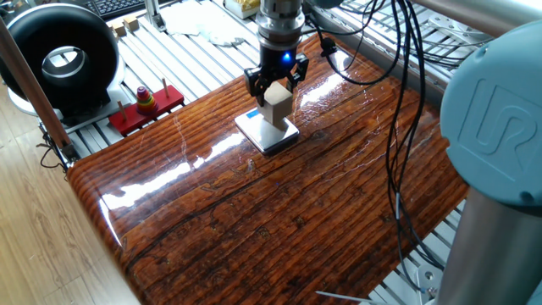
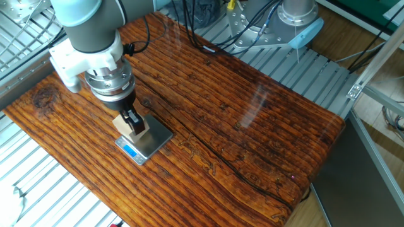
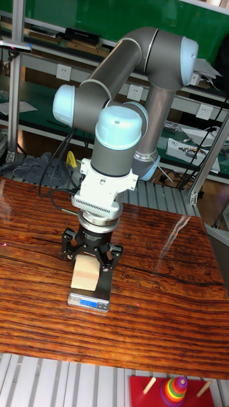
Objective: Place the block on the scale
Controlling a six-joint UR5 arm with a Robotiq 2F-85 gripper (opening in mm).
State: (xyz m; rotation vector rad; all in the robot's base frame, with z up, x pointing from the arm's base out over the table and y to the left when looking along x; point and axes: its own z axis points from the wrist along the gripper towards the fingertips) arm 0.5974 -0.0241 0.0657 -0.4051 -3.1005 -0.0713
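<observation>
Gripper (image 1: 276, 82) clamped on block (image 1: 275, 105), fingers pinching opposite upper side faces. Block hangs directly beneath gripper, over scale (image 1: 268, 130); in tall view bottom face looks at or just above plate, contact hard to tell. Scale's blue display sits at edge on gripper's near side there. Block likely light, rigid, not fragile; flat wooden sides give sure hold, little slip risk. Scale thin; set down gently, centred.

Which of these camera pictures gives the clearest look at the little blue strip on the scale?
The tall fixed view: the blue display faces that camera along the near edge of the scale, under the block in the gripper. One fixed view shows only a blue sliver beside the block; the other fixed view shows it small, from above.
</observation>
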